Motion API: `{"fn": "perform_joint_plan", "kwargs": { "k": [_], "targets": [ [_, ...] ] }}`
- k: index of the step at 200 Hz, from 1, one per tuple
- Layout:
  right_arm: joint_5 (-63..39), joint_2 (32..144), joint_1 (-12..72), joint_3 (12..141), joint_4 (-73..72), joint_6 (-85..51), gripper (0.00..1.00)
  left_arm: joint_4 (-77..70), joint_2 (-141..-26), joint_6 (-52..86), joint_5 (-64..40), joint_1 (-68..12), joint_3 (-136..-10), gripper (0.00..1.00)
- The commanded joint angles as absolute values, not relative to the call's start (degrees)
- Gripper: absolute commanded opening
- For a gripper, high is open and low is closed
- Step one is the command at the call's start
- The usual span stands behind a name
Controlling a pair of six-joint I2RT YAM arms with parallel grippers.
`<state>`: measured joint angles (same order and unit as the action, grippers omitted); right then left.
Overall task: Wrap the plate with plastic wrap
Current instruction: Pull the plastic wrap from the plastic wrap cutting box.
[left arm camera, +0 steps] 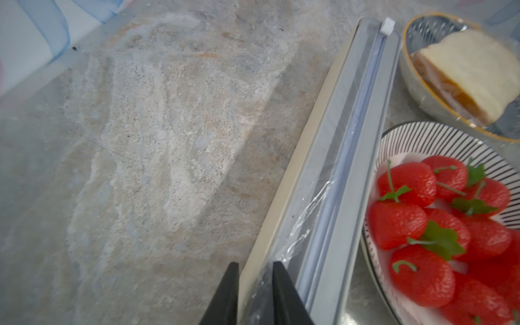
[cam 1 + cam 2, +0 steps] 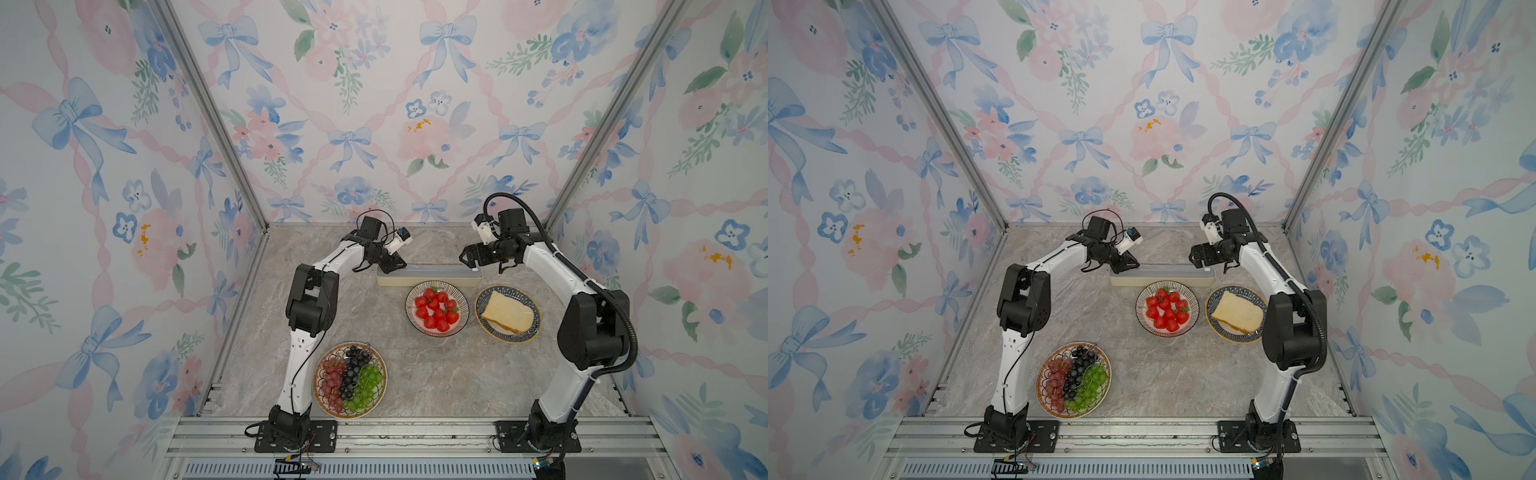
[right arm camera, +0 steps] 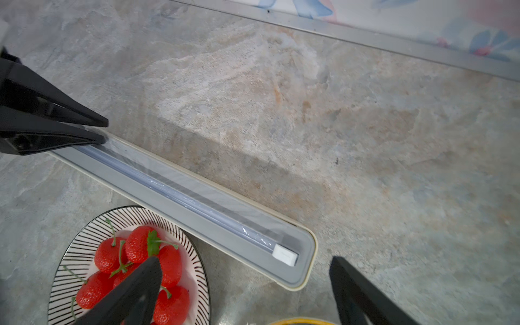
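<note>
A long cream box (image 2: 430,277) (image 2: 1163,277) with a grey top lies at the back of the table. Plastic wrap (image 1: 306,213) lies crinkled along its slot. The white slider (image 3: 285,254) (image 1: 387,25) sits at the box's right end. Just in front stands the striped plate (image 2: 436,332) (image 2: 1167,332) (image 3: 84,239) of strawberries. My left gripper (image 2: 401,264) (image 2: 1136,264) (image 1: 256,266) is at the box's left end, its jaws closing on the film's edge. Hovering over the right end, my right gripper (image 2: 465,255) (image 2: 1194,254) (image 3: 246,261) is open and holds nothing.
A gold-rimmed plate (image 2: 519,293) (image 2: 1246,291) (image 1: 427,25) with a bread slice stands right of the strawberries, with glossy film over it. A plate (image 2: 328,357) of grapes stands near the front, beside the left arm. The back wall's metal rail (image 3: 394,42) runs behind the box.
</note>
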<state>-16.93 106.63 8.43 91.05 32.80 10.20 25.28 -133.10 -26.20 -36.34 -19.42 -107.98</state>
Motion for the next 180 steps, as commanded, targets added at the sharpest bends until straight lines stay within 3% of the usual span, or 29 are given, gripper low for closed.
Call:
{"fn": "perform_joint_plan", "kwargs": {
  "k": [1, 6, 58, 93, 180],
  "targets": [
    [-22.0, 108.2, 9.3, 94.0, 35.1, 16.3, 0.93, 29.5, -134.3, -27.9, -40.1, -18.7, -105.9, 0.04],
    [-22.5, 108.2, 9.6, 94.2, 34.9, 17.2, 0.93, 29.5, -134.0, -27.9, -41.0, -18.5, -106.0, 0.0],
    [-23.8, 110.2, 15.6, 94.1, 29.9, 34.1, 0.92, 29.5, -129.8, -28.6, -46.6, -17.2, -107.1, 0.0],
    [-21.0, 118.8, 20.0, 103.5, 34.0, 38.7, 0.92, 29.5, -128.0, -28.6, -48.1, -17.0, -107.1, 0.0],
    [-18.5, 128.9, 24.4, 111.2, 33.5, 36.8, 0.71, 29.5, -127.7, -28.4, -49.1, -16.9, -107.2, 0.0]
  ]
}}
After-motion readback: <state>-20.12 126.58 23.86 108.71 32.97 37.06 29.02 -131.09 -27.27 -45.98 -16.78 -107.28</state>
